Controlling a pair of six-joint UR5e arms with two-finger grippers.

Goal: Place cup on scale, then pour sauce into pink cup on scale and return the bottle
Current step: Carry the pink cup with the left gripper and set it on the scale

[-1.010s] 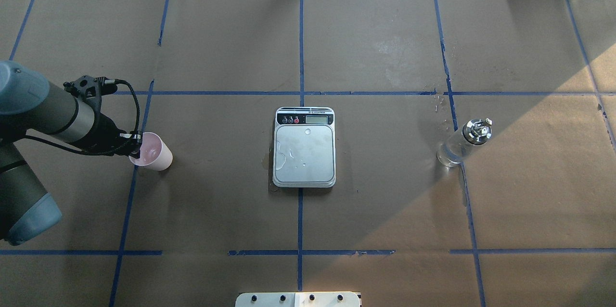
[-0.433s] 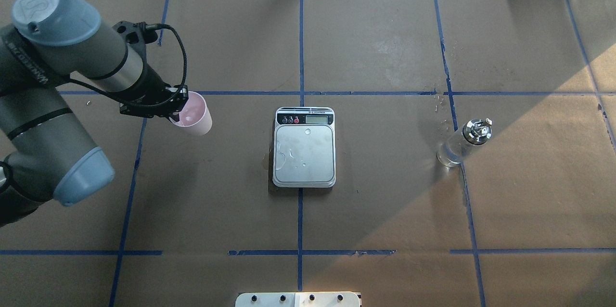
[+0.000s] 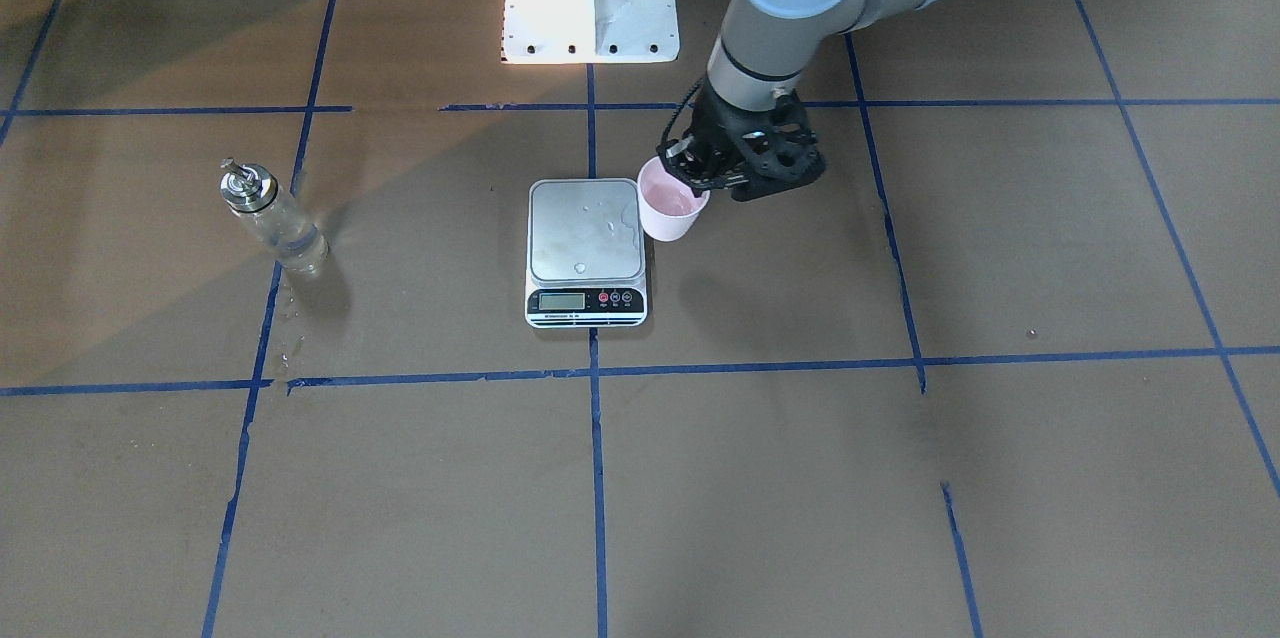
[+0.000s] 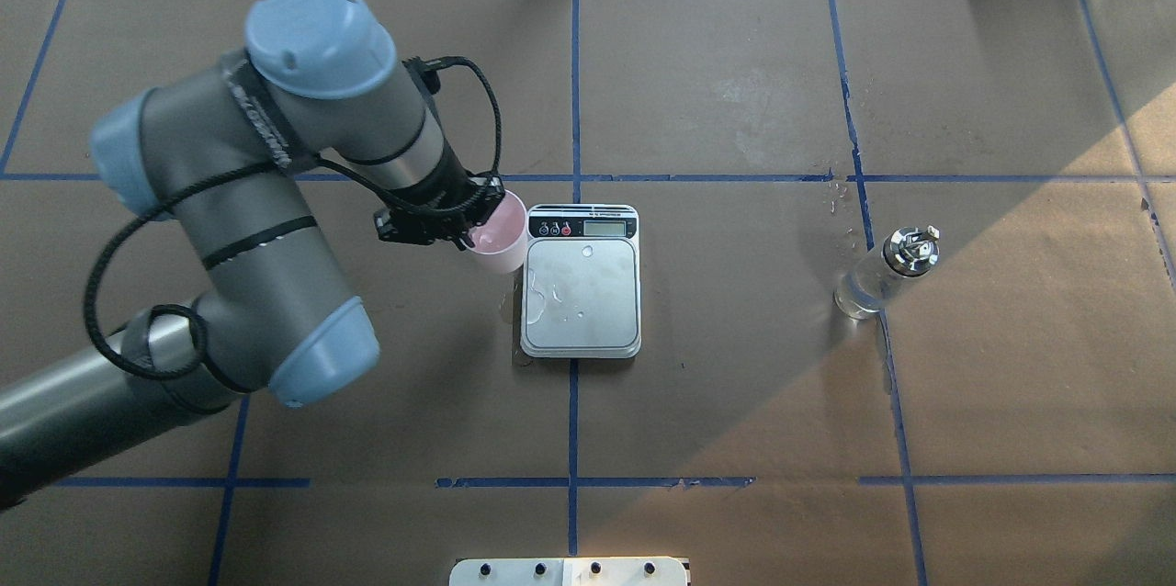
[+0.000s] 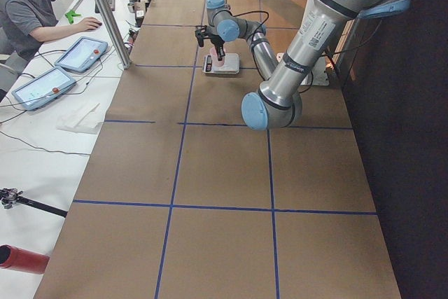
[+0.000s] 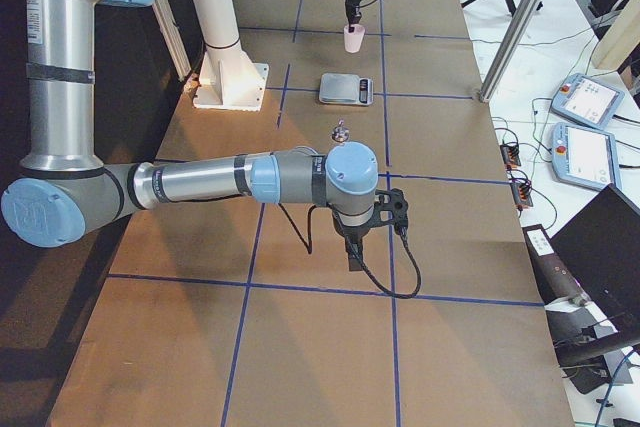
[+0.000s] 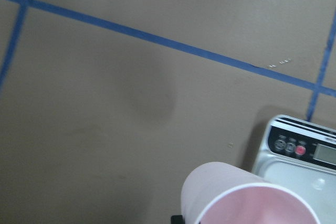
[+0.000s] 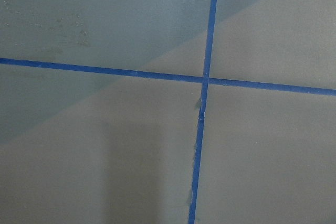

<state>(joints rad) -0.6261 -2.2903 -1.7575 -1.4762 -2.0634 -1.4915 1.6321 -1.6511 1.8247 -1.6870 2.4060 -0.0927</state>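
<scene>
The front-facing view shows the first step in hand. The left gripper (image 3: 688,178) is clenched on the rim of the cup (image 3: 672,208), and the cup hangs by the edge of the scale (image 3: 585,238) on the robot's left side. The bottle (image 3: 272,218), with clear sauce (image 3: 285,230) in it, stands well apart on the worktop (image 3: 900,468).

Overhead, the cup sits just beside the scale's left edge and not over the platform, which carries a few droplets (image 4: 556,294).

The left side view is too small to add much. It shows the near arm reaching out to the scale.

In the right side view the cup looks lifted clear of the worktop. The right gripper (image 6: 352,255) hangs low near the robot, and its state cannot be told.

The left wrist view has the cup's mouth at the bottom edge, with the scale's buttons and platform corner beside it.

The right wrist view shows only worktop and blue tape lines (image 8: 206,77).

The next move probably calls for a short sideways carry over the platform. The cup would then be lowered upright and let go before the bottle is fetched.
</scene>
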